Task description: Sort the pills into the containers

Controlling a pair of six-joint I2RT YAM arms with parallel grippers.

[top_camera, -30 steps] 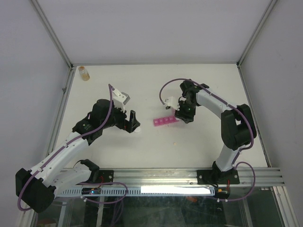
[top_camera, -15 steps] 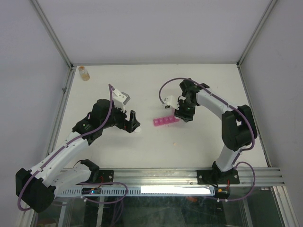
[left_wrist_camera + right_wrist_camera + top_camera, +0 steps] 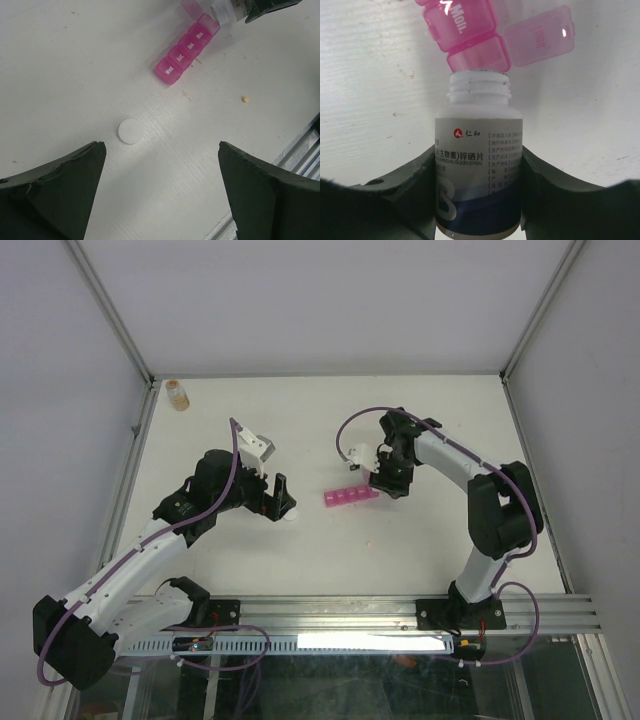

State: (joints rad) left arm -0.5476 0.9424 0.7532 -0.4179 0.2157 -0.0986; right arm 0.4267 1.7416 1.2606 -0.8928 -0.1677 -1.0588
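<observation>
Right wrist view: the right pincer point(image 3: 477, 167) pinches an uncapped white plastic pill bottle point(image 3: 478, 145) by its body. The bottle mouth lies just beside the open end compartment point(image 3: 479, 60) of the translucent pink plastic pill-organiser strip point(image 3: 465, 22), whose hinged pink lid point(image 3: 538, 36) is folded out to the side. The strip's long axis runs away from the mouth, obliquely to the bottle's axis. Whether any pill lies inside cannot be told. The left pincer point(image 3: 161, 150) is spread and holds nothing. It hangs over a round white cap point(image 3: 130, 131) on the white tabletop point(image 3: 75, 65), well apart from the strip. One small yellowish pill point(image 3: 245, 99) lies loose near the strip. The right arm is nearer, so the pour probably needs only a further tilt.
</observation>
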